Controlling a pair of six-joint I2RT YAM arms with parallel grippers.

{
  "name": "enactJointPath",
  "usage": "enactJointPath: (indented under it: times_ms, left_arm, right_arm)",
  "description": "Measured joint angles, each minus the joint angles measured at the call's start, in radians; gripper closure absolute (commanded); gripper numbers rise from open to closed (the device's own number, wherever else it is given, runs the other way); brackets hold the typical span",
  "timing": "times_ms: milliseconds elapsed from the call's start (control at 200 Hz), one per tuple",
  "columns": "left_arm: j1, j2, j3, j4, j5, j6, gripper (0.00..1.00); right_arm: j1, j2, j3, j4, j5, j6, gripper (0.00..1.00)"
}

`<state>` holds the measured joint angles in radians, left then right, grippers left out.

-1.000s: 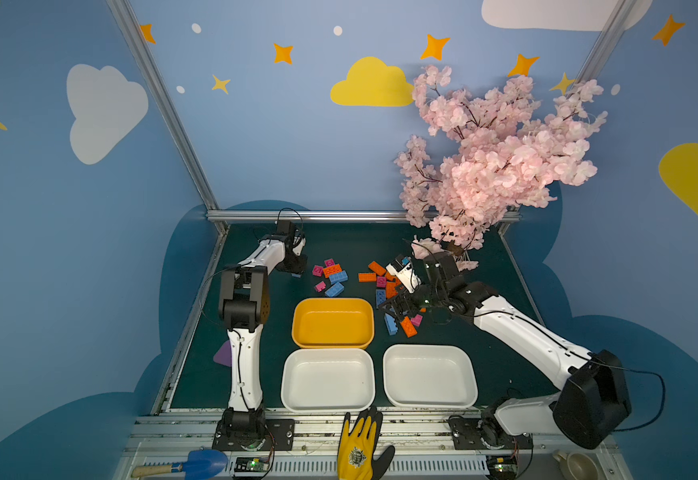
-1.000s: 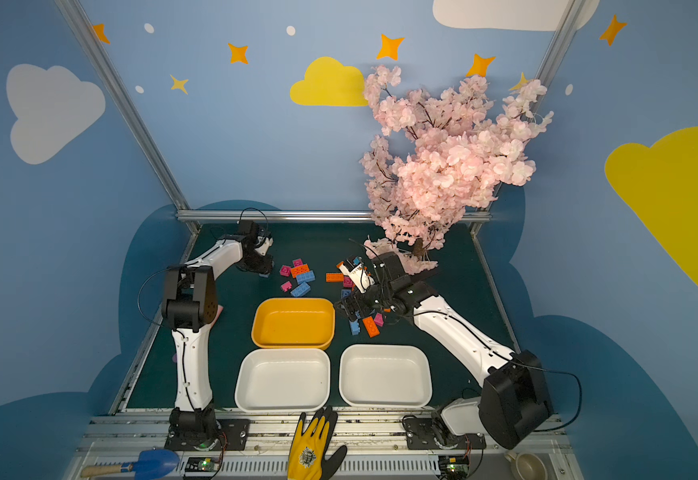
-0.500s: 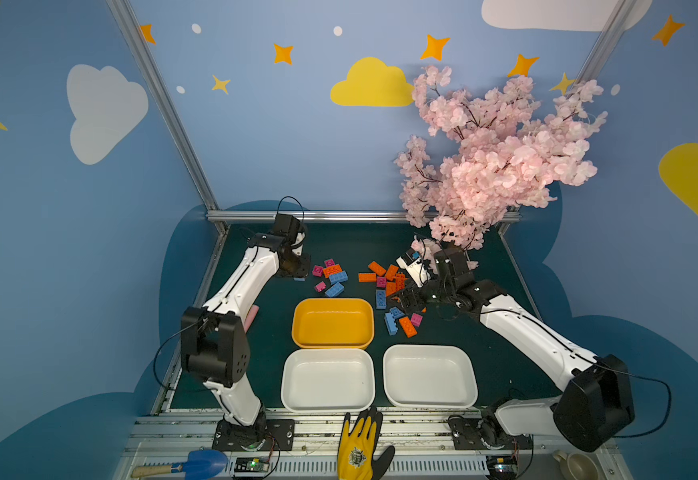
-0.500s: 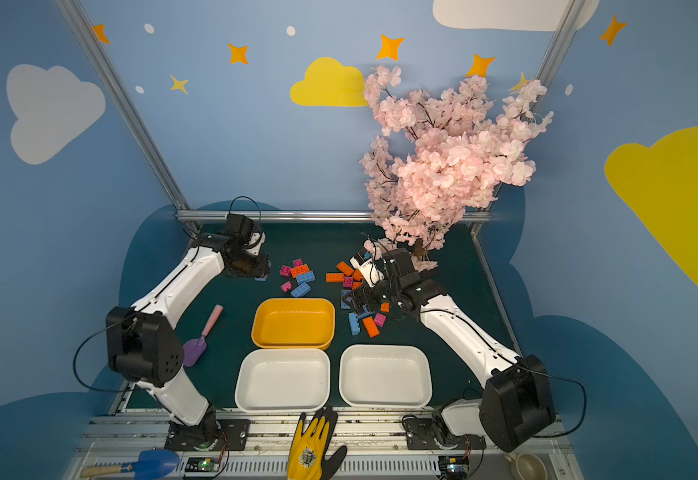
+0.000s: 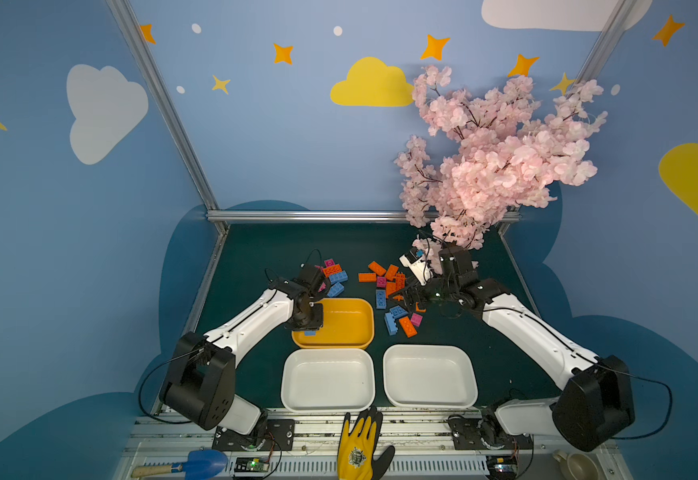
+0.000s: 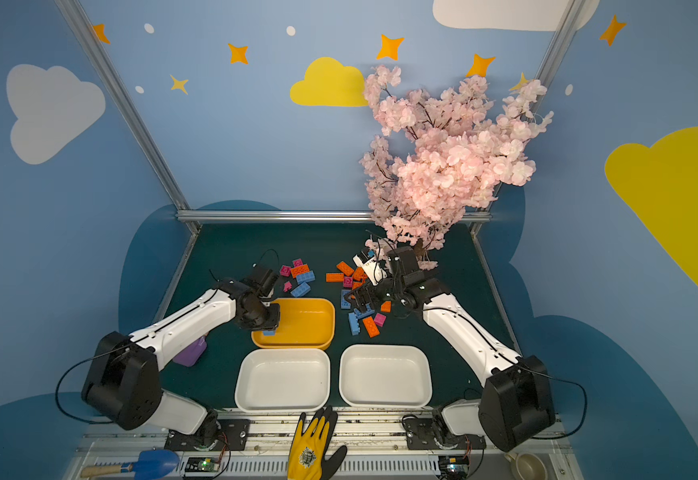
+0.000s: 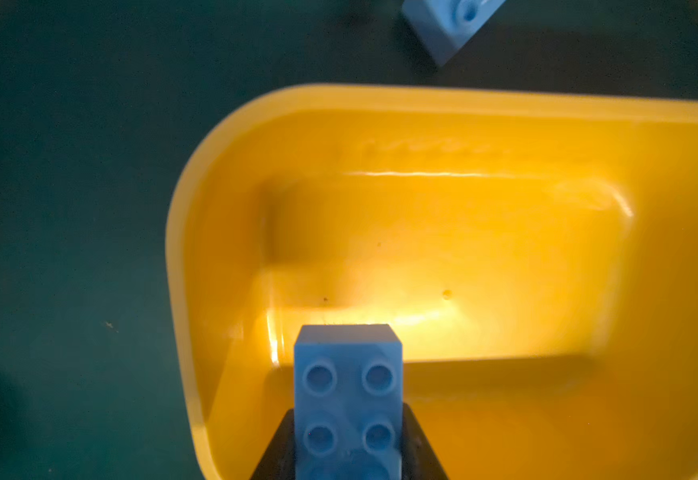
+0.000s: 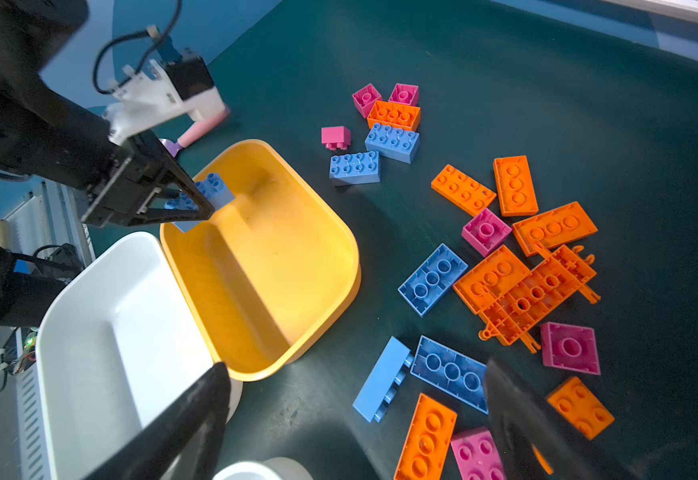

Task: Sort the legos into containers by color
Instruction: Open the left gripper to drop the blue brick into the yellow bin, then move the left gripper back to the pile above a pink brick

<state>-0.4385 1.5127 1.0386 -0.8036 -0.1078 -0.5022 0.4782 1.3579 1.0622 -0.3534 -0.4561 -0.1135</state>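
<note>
Blue brick [image 7: 348,374] in left hand [image 7: 348,440] above yellow tray [image 7: 505,104]; right hand [image 8: 355,368] wide over legos [image 8: 513,185].

Two white trays [image 5: 297,362], one yellow tray [image 5: 353,322], six blue bricks [image 8: 393,141], six pink bricks [image 8: 570,348], at least eight orange bricks [image 8: 515,185]

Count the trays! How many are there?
3. The yellow tray is farthest back; the left white tray and right white tray lie side by side nearer the robot's bases. None seems hidden.
</note>
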Motion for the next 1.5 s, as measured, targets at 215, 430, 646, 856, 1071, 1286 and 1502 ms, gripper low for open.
enactJointPath:
  times_ms: [215, 430, 646, 856, 1071, 1286, 1502]
  left_arm:
    - [-0.005, 0.081, -0.003, 0.114, -0.101, -0.001, 0.65]
    - [-0.01, 0.143, 0.029, 0.114, -0.137, -0.001, 0.53]
    - [-0.021, 0.123, 0.135, 0.014, -0.131, 0.0, 0.45]
    - [0.001, 0.134, 0.32, -0.05, -0.138, 0.061, 0.42]
    - [0.11, 0.27, 0.422, 0.013, -0.131, 0.177, 0.41]
    - [0.168, 0.476, 0.52, 0.085, -0.099, 0.277, 0.41]
    - [0.184, 0.62, 0.643, 0.137, -0.068, 0.335, 0.41]
  right_arm:
    - [0.0, 0.0, 0.0, 0.009, -0.021, 0.0, 0.07]
    - [-0.004, 0.0, 0.0, 0.007, -0.033, -0.004, 0.06]
    - [-0.022, -0.007, 0.0, 0.005, -0.04, 0.001, 0.06]
    - [-0.038, -0.011, 0.0, 0.015, -0.06, 0.016, 0.06]
    - [-0.049, -0.011, 0.0, 0.016, -0.062, 0.023, 0.06]
    - [-0.064, -0.011, 0.0, 0.015, -0.062, 0.023, 0.06]
    - [-0.07, -0.012, 0.0, 0.009, -0.061, 0.023, 0.06]
